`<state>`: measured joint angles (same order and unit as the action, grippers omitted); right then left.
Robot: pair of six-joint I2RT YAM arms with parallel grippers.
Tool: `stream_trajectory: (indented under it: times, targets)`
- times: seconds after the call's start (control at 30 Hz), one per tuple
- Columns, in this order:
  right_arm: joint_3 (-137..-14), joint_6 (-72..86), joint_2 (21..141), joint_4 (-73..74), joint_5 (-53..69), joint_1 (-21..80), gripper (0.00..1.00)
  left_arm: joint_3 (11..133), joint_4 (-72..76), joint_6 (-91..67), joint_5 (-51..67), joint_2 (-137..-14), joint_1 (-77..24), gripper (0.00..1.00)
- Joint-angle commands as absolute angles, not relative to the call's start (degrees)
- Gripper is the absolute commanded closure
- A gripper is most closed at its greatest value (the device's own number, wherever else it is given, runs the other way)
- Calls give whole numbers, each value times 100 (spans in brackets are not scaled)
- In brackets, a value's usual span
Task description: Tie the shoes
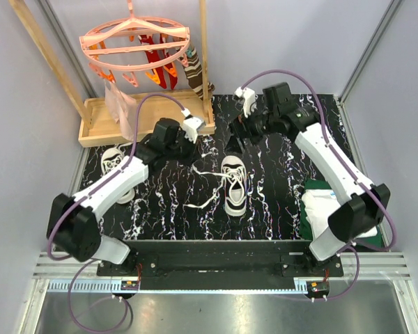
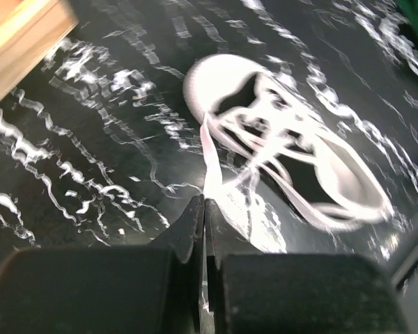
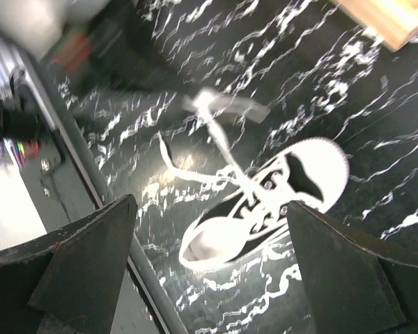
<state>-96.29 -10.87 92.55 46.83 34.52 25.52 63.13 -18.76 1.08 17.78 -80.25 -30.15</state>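
Note:
One black shoe (image 1: 234, 184) with a white toe cap lies mid-mat, toe toward the back, its white laces (image 1: 207, 182) loose and spread to its left. The second shoe (image 1: 113, 161) sits at the mat's left edge, partly under the left arm. My left gripper (image 1: 195, 147) hovers just behind and left of the middle shoe (image 2: 292, 153). It (image 2: 205, 202) is shut, with a lace (image 2: 207, 156) running from the shoe straight into its tips. My right gripper (image 1: 238, 139) hangs behind the shoe (image 3: 223, 240). Its jaws (image 3: 210, 205) stand wide open with nothing between them.
A wooden tray (image 1: 146, 120) lies at the back left under a pink clip hanger (image 1: 136, 42) and a hanging striped sock (image 1: 195, 66). A wooden post (image 1: 205, 62) rises beside it. A folded white-and-green cloth (image 1: 326, 207) lies by the right arm's base.

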Motion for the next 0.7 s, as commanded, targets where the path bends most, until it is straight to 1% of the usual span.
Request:
stream_trajectory:
  times: [0.0,0.17,0.23,0.27,0.3,0.4,0.43,0.53,0.57,0.67]
  targets:
    - [-8992,-1643,8816,5124,3444,2619,2,6513,-1363,-949,1222,-8602,-2646,100]
    - [-8518,-1880,8605,4993,3648,2803,1,6811,-1257,-1371,1248,-9219,-2426,100]
    - [-8429,-1951,8639,4835,3464,3013,3,6873,-1248,-1467,1239,-9413,-2435,100]
    - [-8324,-1951,8718,4756,3350,3337,4,6908,-1257,-1511,1248,-9474,-2435,100]
    - [-8271,-1951,8762,4677,3053,3496,7,6917,-1248,-1555,1274,-9570,-2435,100]
    - [-8034,-2074,9026,4343,2761,4129,13,6935,-1283,-1634,1283,-9729,-2426,100]
    - [-7894,-2074,9087,4089,2725,4218,20,6935,-1309,-1643,1283,-9773,-2417,100]
    - [-7752,-2153,9351,3641,2593,4604,28,6935,-1345,-1670,1274,-9879,-2391,100]
    - [-7752,-2197,9491,3543,2471,4823,34,6935,-1345,-1679,1266,-9905,-2382,100]
    - [-7761,-2381,9816,3165,2173,5123,39,6970,-1353,-1714,1309,-10054,-2338,100]
